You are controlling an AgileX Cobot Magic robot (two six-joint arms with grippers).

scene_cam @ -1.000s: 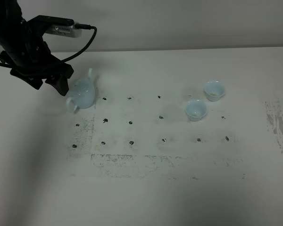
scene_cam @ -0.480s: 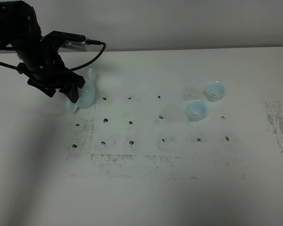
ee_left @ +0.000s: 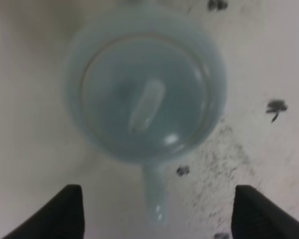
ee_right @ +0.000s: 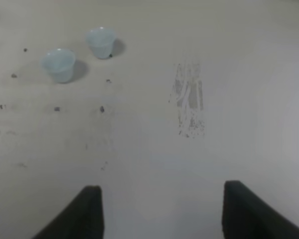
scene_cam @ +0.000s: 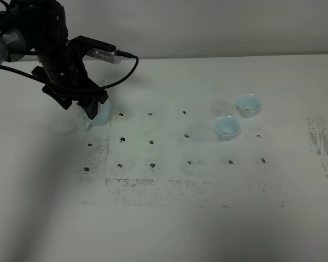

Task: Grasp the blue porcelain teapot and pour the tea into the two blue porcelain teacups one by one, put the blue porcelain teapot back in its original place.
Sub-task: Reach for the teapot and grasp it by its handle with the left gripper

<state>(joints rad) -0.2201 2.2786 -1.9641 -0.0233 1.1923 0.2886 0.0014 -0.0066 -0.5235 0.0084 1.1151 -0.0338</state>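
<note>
- Surface [scene_cam: 169, 234]: white. The nearest strip was plain apart from a band of grey smudging [scene_cam: 191, 188] running across it.
- A grid of small dark marks [scene_cam: 151, 142] lay in rows just beyond that band.
- A scuffed patch [scene_cam: 322, 144] sat at the right edge of the surface.
- Right end effector [ee_right: 164, 214], seen from its wrist camera: the two dark fingers were spread apart with nothing between them. It hung over plain surface, with the scuffed patch ahead and both cups farther off.
- Nearer teacup [scene_cam: 227, 126]: upright on the surface, right of centre.
- Farther teacup [scene_cam: 248, 104]: upright, just behind and to the right of the first. The two were near each other but apart.
- Blue porcelain teapot [scene_cam: 100, 113]: stood on the surface at the left, by the far-left corner of the mark grid and well apart from the cups.
- Left end effector [scene_cam: 88, 107]: positioned directly over the teapot, hiding most of it in the high view.
  - In the wrist view it was released, with its fingers wide on either side and clear of the porcelain.
  - The round lid [ee_left: 147, 97] was seen from above.
  - A narrow part of the pot pointed toward the gap between the fingers. This was probably the handle, but the focus was too soft to be sure.
- A black cable [scene_cam: 126, 71] looped from the left wrist above the surface.
- A pale wall [scene_cam: 208, 27] stood behind the far edge.
</note>
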